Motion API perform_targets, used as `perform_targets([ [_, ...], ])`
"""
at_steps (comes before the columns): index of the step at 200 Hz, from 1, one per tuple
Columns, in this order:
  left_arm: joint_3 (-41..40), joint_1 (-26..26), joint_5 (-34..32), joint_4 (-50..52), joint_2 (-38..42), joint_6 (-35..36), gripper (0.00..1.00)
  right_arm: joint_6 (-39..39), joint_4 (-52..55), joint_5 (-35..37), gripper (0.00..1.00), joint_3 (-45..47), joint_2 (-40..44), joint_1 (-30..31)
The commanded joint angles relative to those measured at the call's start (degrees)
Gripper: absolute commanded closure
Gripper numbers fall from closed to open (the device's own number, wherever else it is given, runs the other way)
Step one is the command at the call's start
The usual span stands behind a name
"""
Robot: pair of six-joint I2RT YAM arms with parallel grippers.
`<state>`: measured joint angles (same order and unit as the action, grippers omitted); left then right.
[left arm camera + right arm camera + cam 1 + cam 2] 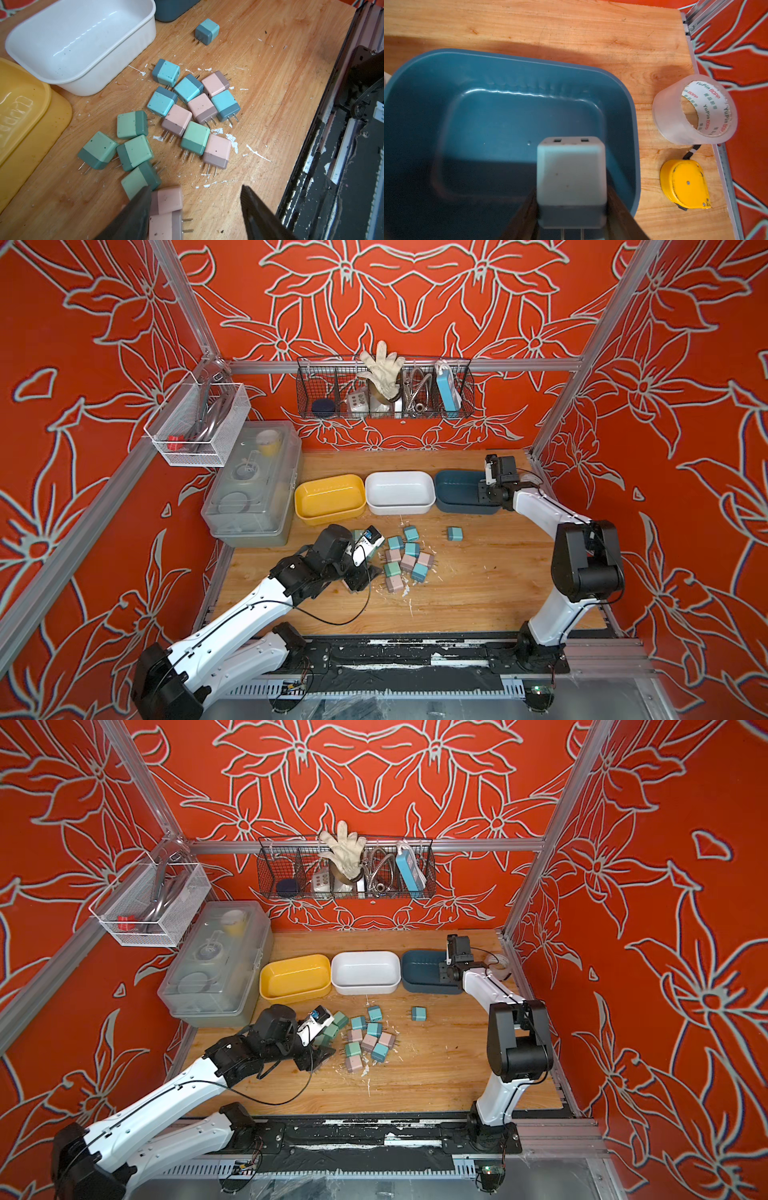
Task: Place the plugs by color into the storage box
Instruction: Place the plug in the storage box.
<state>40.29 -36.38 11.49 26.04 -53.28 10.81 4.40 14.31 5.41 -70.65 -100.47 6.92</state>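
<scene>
Left claw [194, 192] hangs with its dark, tapered fingers [137, 212] spread wide over the scuffed, paint-flecked wooden table [270, 104]. One finger is just beside two matte pink plugs [166, 202] at the edge of the loose heap of plugs [408, 562], small round-cornered two-tone cubes in mint, light blue and pink with thin metal prongs. Behind the heap stand three smooth, round-cornered plastic tubs: yellow tub [328, 497], white tub [400, 491] and dark blue tub [455, 489]. Right claw [571, 192] pinches a light blue plug [571, 176] by its sides above the dark blue tub, near a translucent tape roll [693, 110] and a yellow tape measure [685, 185].
</scene>
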Motion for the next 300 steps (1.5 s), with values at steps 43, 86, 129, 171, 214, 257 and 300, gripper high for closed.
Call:
perform_targets([
  [43,1.13,-0.01,-1.03,0.24,-1.48,0.53,0.31,1.01,-1.15,-5.1,1.0,-3.1,-2.09,-2.51],
  [86,1.09,-0.01,-1.81,0.41,-1.67,0.62,0.31,1.18,-1.28,-4.43,0.81,-3.0,-3.14,-2.52],
  [129,0.99,-0.01,-1.97,0.4,-1.33,0.62,0.3,1.4,0.24,-2.95,0.46,-3.67,-3.73,-2.61],
  [171,0.89,-0.01,-2.08,0.32,-1.11,0.62,0.3,1.64,0.17,-3.07,0.43,-3.53,-3.99,-2.62],
  [214,0.85,-0.01,-2.17,0.41,-1.11,0.62,0.3,2.09,0.38,-3.76,0.43,-3.36,-3.35,-2.64],
  [257,1.08,-0.01,-2.19,0.49,-1.27,0.5,0.3,3.51,0.21,-6.95,0.42,-2.82,-1.44,-2.62],
  [300,2.78,-0.08,-2.48,0.32,-2.04,-1.89,0.3,4.65,1.73,-11.34,0.42,-2.47,1.36,-2.57],
])
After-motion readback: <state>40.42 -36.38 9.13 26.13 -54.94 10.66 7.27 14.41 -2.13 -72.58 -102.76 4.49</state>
